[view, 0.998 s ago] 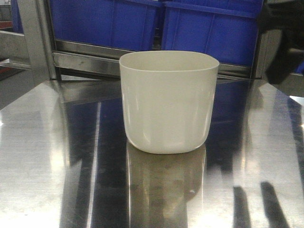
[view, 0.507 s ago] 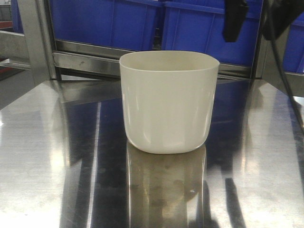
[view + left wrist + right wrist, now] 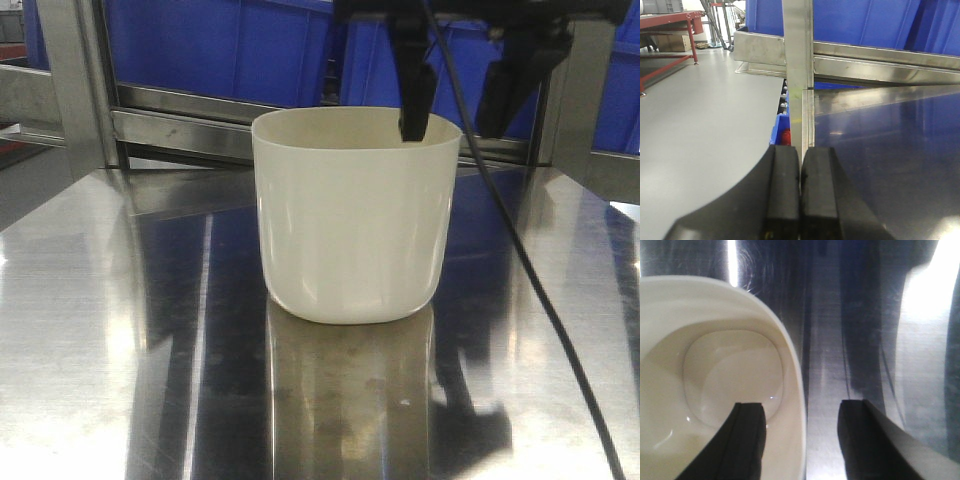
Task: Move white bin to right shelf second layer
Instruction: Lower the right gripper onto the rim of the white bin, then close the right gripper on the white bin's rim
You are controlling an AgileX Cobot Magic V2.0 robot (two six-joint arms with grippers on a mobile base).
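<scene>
An industrial storage area is being shown: blue crates [image 3: 230,50] are being held on steel racking [image 3: 180,125] beside an open grey floor [image 3: 700,125].

Bright overhead light throws white glare streaks on the steel tabletop [image 3: 90,300]; the right wrist view is soft-focused (blown out at its upper right).
</scene>
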